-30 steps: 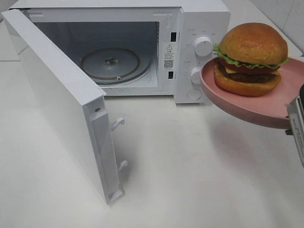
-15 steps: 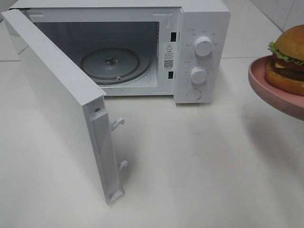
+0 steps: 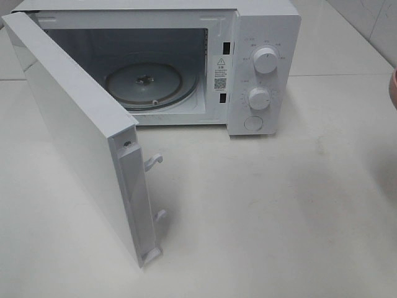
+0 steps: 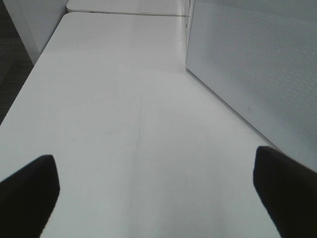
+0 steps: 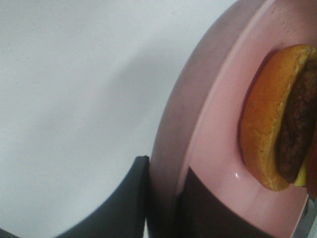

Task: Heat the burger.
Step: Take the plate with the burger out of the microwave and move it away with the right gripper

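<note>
Exterior high: white microwave [image 3: 186, 62] on bench [image 3: 260, 211], door [image 3: 80, 136] swung wide, glass turntable [image 3: 146, 84] bare; pink plate [image 3: 394, 90] only a sliver at the right edge | Left wrist: left hand [image 4: 158, 183] spread above bench beside door | Right wrist: right hand [image 5: 161, 198] pinching plate rim; burger [image 5: 277, 119] on plate.

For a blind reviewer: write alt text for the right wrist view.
The right gripper pinches the rim of a pink plate carrying a burger, of which the bottom bun and dark patty show. A white table lies behind.
</note>
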You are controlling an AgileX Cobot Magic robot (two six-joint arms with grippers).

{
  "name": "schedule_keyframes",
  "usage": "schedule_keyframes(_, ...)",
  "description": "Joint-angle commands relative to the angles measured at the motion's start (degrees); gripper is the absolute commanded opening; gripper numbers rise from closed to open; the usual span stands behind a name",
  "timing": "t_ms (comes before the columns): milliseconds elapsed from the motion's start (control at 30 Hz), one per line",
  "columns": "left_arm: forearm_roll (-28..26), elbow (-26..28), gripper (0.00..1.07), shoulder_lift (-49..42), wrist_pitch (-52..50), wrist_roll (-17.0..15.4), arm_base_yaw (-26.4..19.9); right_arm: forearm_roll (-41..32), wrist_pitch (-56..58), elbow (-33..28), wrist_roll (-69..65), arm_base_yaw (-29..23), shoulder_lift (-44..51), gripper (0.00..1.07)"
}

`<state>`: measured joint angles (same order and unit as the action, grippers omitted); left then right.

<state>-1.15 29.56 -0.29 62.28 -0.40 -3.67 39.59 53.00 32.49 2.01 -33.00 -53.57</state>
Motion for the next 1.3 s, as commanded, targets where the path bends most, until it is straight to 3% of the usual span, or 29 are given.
schedule_keyframes(33,-0.1,0.0,1.00,-0.3,-0.8,0.0,-0.1,5.5,0.6,0.3,-5.9,0.3,-1.4,0.00)
schedule_keyframes(367,-0.1,0.0,1.00,-0.3,-0.8,0.0,-0.1,10.7,2.6,0.3,-32.9,0.3,-12.4,0.01)
schedule_keyframes(1300,-0.1,0.0,1.00,-0.3,-0.8,0.0,-0.1,13.8,0.3,0.3,-61.4,0.3,-37.3,0.05)
